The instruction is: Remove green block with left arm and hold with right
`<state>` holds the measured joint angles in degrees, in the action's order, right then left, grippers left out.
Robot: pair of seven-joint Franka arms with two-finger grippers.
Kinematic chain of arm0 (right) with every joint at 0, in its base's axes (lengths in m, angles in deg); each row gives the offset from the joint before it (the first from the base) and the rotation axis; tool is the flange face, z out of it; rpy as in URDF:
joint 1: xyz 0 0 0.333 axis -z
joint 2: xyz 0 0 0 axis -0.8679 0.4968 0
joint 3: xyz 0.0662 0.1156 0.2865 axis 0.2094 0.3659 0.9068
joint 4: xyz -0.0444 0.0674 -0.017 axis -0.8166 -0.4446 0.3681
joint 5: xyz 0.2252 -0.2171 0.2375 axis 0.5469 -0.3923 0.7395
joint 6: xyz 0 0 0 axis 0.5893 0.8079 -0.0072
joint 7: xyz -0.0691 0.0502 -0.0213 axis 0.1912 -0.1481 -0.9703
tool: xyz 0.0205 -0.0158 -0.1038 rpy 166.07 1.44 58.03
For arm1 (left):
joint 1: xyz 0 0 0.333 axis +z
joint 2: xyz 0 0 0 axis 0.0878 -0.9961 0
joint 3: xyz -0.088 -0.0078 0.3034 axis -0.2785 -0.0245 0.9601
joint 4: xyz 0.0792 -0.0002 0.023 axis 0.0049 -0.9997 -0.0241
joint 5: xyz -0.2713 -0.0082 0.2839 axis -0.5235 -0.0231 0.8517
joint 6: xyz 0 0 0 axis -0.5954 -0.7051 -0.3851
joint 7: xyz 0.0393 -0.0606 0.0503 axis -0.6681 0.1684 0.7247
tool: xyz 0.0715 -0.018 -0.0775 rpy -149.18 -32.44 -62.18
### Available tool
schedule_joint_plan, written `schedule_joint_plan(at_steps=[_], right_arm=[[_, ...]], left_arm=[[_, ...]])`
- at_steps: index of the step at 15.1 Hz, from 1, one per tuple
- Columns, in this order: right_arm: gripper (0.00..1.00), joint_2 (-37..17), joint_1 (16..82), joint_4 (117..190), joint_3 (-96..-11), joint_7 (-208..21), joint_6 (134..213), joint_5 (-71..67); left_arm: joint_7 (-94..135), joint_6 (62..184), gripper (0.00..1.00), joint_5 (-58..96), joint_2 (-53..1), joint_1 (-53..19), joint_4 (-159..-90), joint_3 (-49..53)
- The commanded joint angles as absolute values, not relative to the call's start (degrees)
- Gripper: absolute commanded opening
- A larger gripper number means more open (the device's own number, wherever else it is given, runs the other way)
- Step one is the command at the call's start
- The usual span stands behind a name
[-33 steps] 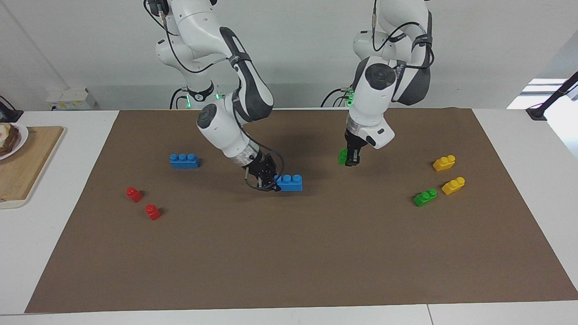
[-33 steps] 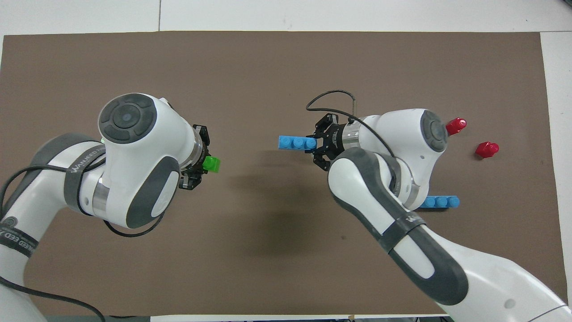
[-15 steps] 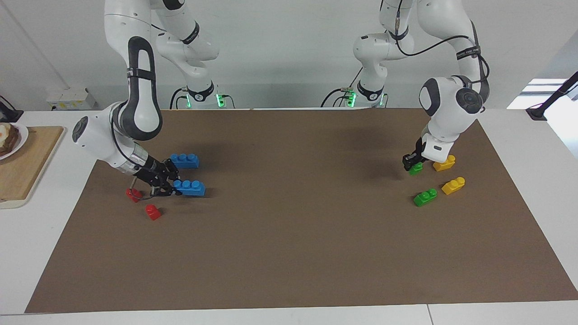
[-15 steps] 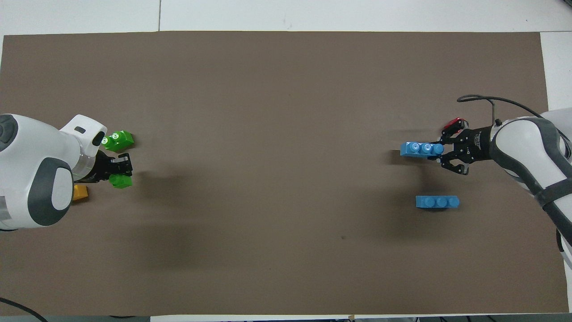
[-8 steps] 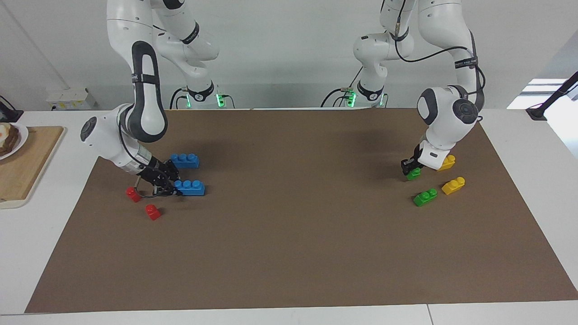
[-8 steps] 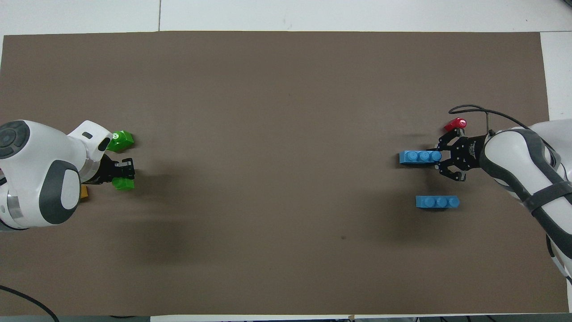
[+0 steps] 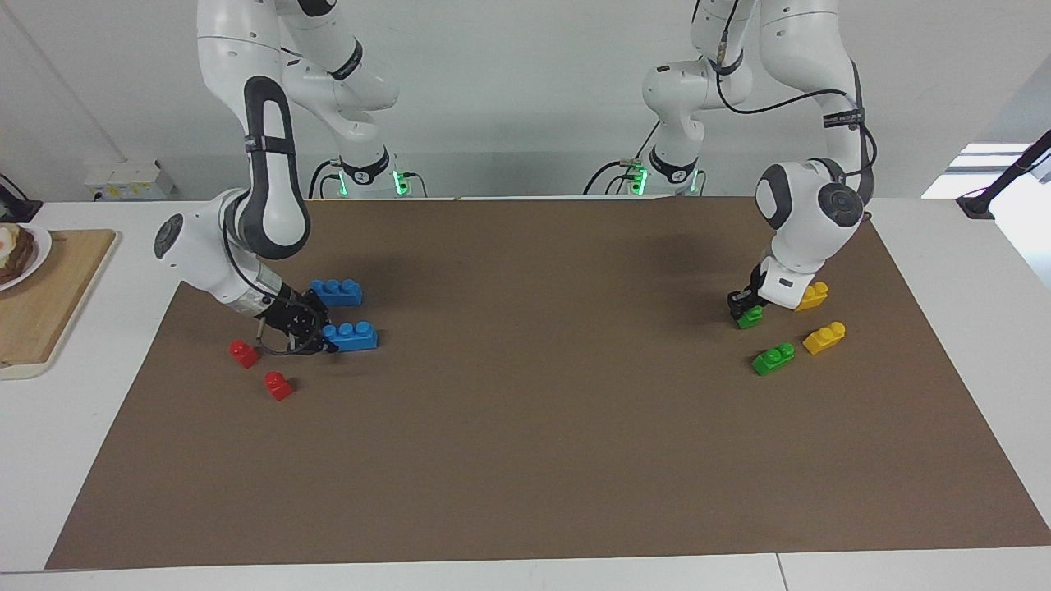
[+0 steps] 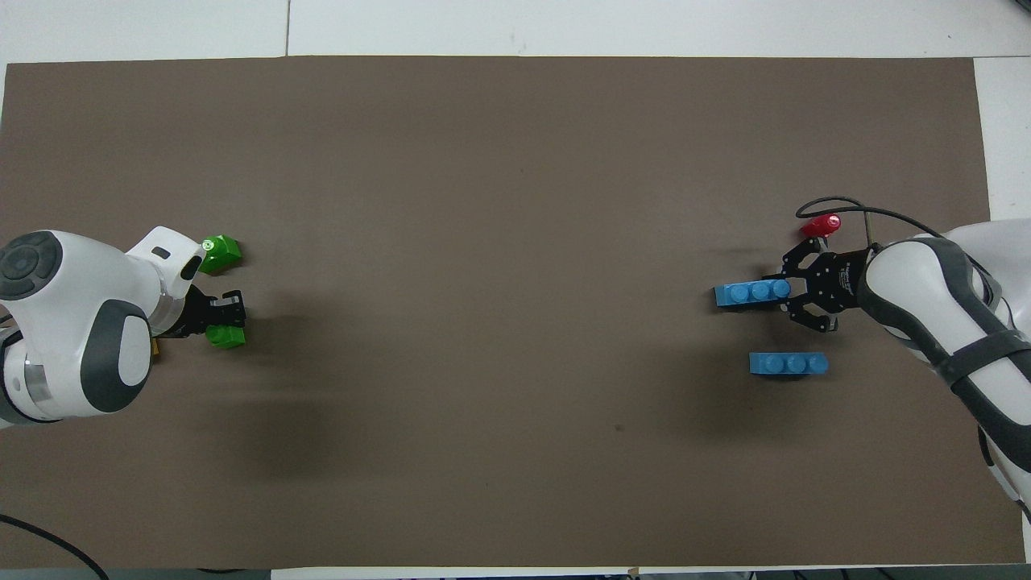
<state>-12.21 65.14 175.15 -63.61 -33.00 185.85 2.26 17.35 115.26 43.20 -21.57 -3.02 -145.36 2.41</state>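
Observation:
My left gripper (image 7: pixel 743 309) is shut on a small green block (image 7: pixel 750 318), low at the brown mat (image 7: pixel 525 460) near the left arm's end. In the overhead view this gripper (image 8: pixel 228 316) holds the same green block (image 8: pixel 225 336). A second green block (image 7: pixel 773 359) lies on the mat close by, apart from the gripper, and also shows from overhead (image 8: pixel 220 254). My right gripper (image 7: pixel 316 332) is shut on one end of a blue three-stud brick (image 7: pixel 353 336) low at the mat. Overhead, this gripper (image 8: pixel 793 290) grips that blue brick (image 8: pixel 751 294).
Two yellow bricks (image 7: pixel 824 337) (image 7: pixel 813 295) lie beside the left gripper. A second blue brick (image 7: pixel 335 291) and two red blocks (image 7: pixel 243 353) (image 7: pixel 278 385) lie around the right gripper. A wooden board (image 7: pixel 41 304) sits off the mat at the right arm's end.
Both arms have swung apart from the mat's middle to its ends, the left with the green block, the right with the blue brick. Both have come down to the mat.

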Motion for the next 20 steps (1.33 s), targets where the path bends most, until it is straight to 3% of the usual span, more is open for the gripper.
schedule_joint_plan(at_steps=[1, 2, 4, 7, 8, 14, 17, 20], right_arm=[[0.0, -13.7, 65.8, 176.1, -63.3, -35.2, 186.3, 1.6], [0.18, -13.8, 65.8, 176.0, -63.3, -35.2, 186.2, 1.6], [0.46, -14.0, 66.0, 174.5, -63.4, -35.2, 185.1, 1.4], [0.74, -14.0, 66.1, 172.3, -63.5, -34.6, 182.4, 1.3], [0.76, -14.1, 66.1, 172.0, -63.5, -34.5, 182.3, 1.3], [0.84, -15.5, 66.6, 167.6, -63.9, -31.7, 175.6, 0.7], [0.99, -18.2, 66.8, 166.5, -63.8, -29.3, 174.7, -1.8], [1.0, -20.6, 66.1, 162.7, -63.5, -29.3, 171.5, -7.6]], left_arm=[[19.0, 116.8, 0.18, 43.1, -21.2, -3.1, -146.5, 2.1], [18.9, 116.8, 0.24, 43.1, -21.2, -3.0, -146.6, 2.1], [18.9, 116.8, 0.67, 43.1, -21.1, -3.1, -146.9, 2.1], [18.6, 116.8, 0.9, 43.1, -21.1, -3.0, -147.1, 2.1], [18.7, 116.6, 1.0, 43.1, -21.1, -3.0, -147.0, 2.1], [18.7, 110.0, 1.0, 43.1, -20.0, -3.4, -141.8, 2.1], [18.3, 105.1, 1.0, 43.2, -17.7, -3.3, -138.9, 2.1], [18.2, 99.1, 1.0, 43.2, -14.7, -2.8, -136.5, 2.1]])
